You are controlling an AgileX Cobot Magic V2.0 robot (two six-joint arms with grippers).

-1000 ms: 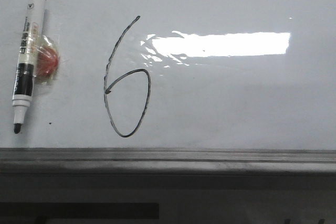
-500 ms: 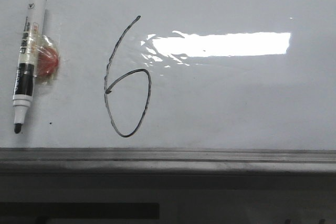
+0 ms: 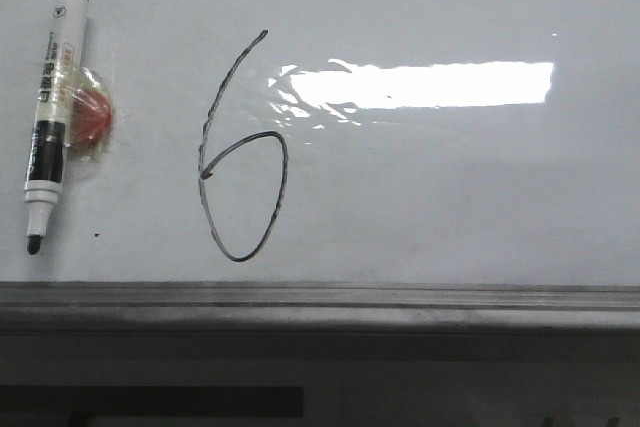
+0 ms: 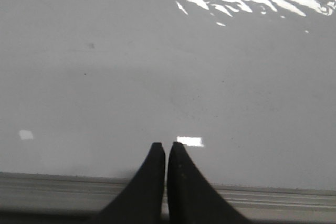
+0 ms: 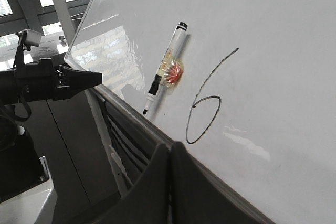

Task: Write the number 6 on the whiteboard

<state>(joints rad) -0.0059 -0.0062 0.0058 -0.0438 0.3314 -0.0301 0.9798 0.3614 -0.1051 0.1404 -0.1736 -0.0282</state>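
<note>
The whiteboard (image 3: 450,197) fills the front view. The number 6 (image 3: 286,159) is drawn on it left of centre as a thin black line with an oval loop; it also shows in the right wrist view (image 5: 190,142). No gripper shows in the front view. My left gripper (image 4: 166,144) is shut and empty, pointing at a bare part of the board (image 4: 157,77) just above the ledge (image 4: 52,187). My right gripper (image 5: 169,145) is shut and empty, below the board's lower edge, away from the 6.
A black-and-white marker (image 3: 48,97) is stuck upright on the board at the far left, tip down, beside a red blob under clear tape (image 3: 92,117). A grey ledge (image 3: 400,299) runs along the lower edge. The left arm (image 5: 52,82) shows in the right wrist view.
</note>
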